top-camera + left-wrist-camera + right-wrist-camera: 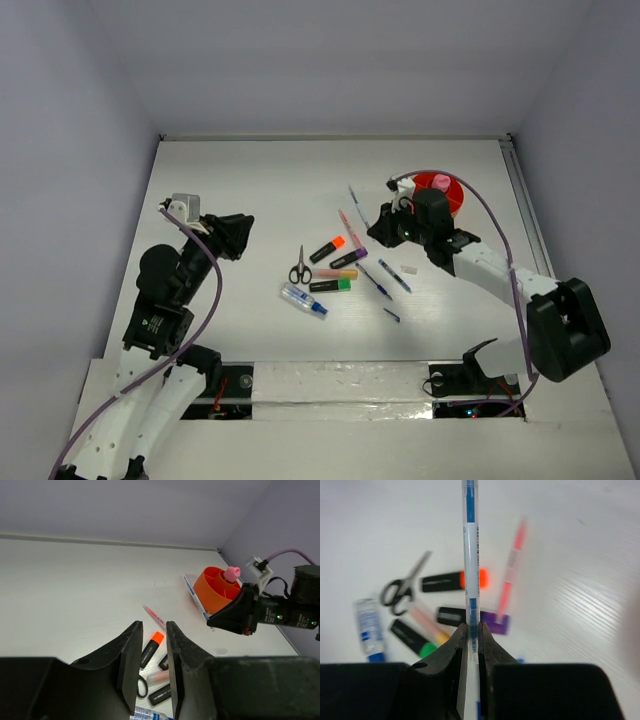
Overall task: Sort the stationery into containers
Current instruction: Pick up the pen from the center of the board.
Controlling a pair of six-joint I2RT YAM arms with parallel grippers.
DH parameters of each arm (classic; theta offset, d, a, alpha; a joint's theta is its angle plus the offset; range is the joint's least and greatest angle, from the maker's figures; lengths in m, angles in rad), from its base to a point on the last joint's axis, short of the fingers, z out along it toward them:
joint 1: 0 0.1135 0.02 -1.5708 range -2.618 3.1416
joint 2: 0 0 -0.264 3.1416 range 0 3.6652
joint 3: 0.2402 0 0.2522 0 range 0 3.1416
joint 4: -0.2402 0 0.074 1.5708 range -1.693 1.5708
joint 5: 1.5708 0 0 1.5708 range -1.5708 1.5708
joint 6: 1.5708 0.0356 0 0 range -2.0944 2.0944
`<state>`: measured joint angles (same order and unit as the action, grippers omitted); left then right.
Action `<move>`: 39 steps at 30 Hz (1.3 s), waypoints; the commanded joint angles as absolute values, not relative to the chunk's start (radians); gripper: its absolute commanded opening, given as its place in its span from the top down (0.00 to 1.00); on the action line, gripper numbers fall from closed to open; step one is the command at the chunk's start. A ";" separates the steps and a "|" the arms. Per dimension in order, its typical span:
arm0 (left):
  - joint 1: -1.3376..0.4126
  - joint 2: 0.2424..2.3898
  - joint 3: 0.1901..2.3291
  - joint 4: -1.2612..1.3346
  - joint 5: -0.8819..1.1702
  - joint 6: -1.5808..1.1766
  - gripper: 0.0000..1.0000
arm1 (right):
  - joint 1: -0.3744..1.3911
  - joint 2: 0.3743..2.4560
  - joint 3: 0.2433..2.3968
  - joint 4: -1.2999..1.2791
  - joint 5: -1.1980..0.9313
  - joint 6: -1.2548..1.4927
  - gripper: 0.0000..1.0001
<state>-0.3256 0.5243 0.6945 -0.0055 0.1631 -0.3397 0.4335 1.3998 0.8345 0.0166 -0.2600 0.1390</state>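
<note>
White table [240,180], grey walls [330,60], stationery [330,285] scattered centrally.

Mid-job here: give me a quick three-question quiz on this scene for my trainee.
1. True or false: the right gripper is clamped on a blue pen.
2. What does the left gripper hold? A scissors, B nothing, C a highlighter.
3. Fill in: the pink knob stands in the ____ cup.
Key: 1 true; 2 B; 3 orange.
</note>
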 commanded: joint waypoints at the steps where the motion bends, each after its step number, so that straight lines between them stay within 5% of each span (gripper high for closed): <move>1: -0.330 0.528 0.700 0.057 0.199 -0.357 0.77 | 0.462 1.338 0.755 0.312 -0.546 0.176 1.00; 21: -0.341 0.698 0.565 0.333 0.462 -0.606 0.65 | 0.626 1.333 0.742 0.727 -0.764 0.434 1.00; 39: -0.436 0.732 0.525 0.453 0.413 -0.641 0.59 | 0.653 1.370 0.736 0.778 -0.749 0.517 1.00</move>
